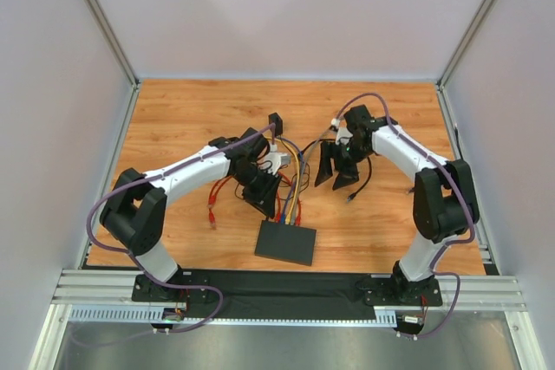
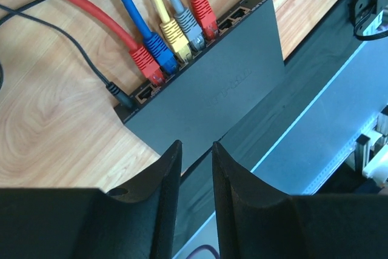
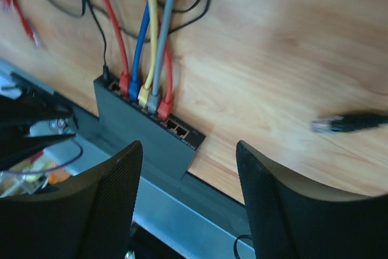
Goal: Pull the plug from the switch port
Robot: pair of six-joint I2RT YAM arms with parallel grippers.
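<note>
The flat black switch [image 1: 286, 243] lies near the table's front edge. In the left wrist view the switch [image 2: 224, 83] has several plugs in its port row: red [image 2: 145, 62], blue [image 2: 159, 50], yellow [image 2: 174, 36], grey [image 2: 189, 28] and red [image 2: 205, 13]. My left gripper [image 2: 197, 150] hovers by the left end of the switch's port edge, empty, with a narrow gap between the fingers. My right gripper [image 3: 189, 147] is wide open and empty, above and to the right of the switch [image 3: 145, 134]. In the top view the left gripper [image 1: 260, 195] is over the cables and the right gripper [image 1: 336, 172] is farther right.
A thin black power lead [image 2: 118, 92] enters the switch's end. A loose black plug [image 3: 348, 122] lies on the wood to the right. A loose red cable [image 1: 212, 205] lies left of the cable bundle. A small black block [image 1: 276, 120] stands behind. A metal rail [image 1: 286, 288] runs along the front.
</note>
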